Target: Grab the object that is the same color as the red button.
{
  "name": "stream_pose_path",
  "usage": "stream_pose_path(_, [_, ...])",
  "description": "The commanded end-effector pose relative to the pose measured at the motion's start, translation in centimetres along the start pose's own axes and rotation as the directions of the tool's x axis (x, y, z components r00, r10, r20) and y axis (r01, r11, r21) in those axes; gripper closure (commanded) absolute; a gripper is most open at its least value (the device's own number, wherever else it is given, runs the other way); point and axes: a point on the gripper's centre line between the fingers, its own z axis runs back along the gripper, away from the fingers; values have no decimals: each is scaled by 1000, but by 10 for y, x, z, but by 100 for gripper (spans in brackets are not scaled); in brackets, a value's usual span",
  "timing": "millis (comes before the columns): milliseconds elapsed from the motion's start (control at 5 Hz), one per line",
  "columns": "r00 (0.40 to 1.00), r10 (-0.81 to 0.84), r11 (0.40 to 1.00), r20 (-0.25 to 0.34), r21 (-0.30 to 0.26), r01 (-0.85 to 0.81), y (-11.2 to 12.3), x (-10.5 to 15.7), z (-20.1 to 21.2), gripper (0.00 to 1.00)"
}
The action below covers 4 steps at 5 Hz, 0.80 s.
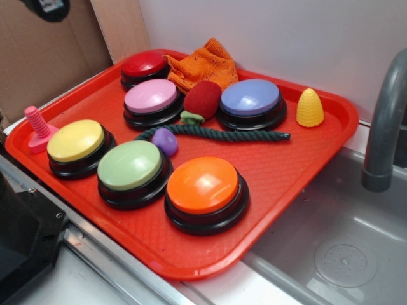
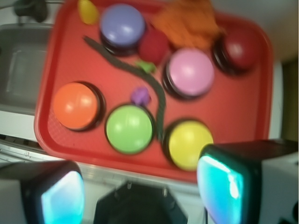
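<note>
While the exterior view leaves it out, the wrist view shows the gripper (image 2: 140, 186) spread wide and empty above the tray's (image 2: 243, 116) near edge. The fuzzy egg-shaped strawberry (image 1: 202, 99) lies between 2 glossy domes, pink button (image 1: 151, 96) and purple button (image 1: 250, 97), near the red button (image 1: 144, 64).

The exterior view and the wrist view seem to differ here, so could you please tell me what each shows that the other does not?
Only the exterior view shows the pink bolt-shaped toy on the tray's left edge. Only the wrist view shows the gripper, its jaws spread wide over the counter in front of the tray. Both show the red tray, the six buttons including the red button, the plush strawberry lying between the pink button and the purple button, the orange cloth, the dark rope and the sink.
</note>
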Motion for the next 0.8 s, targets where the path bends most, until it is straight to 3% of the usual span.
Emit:
stream_pose_path(0, [940, -320, 947, 115, 28, 319, 17, 57, -34, 0])
stream_pose_path(400, [844, -512, 858, 156, 42, 513, 41, 95, -92, 0])
stream_pose_path(600, [831, -534, 845, 155, 56, 532, 46, 106, -106, 0])
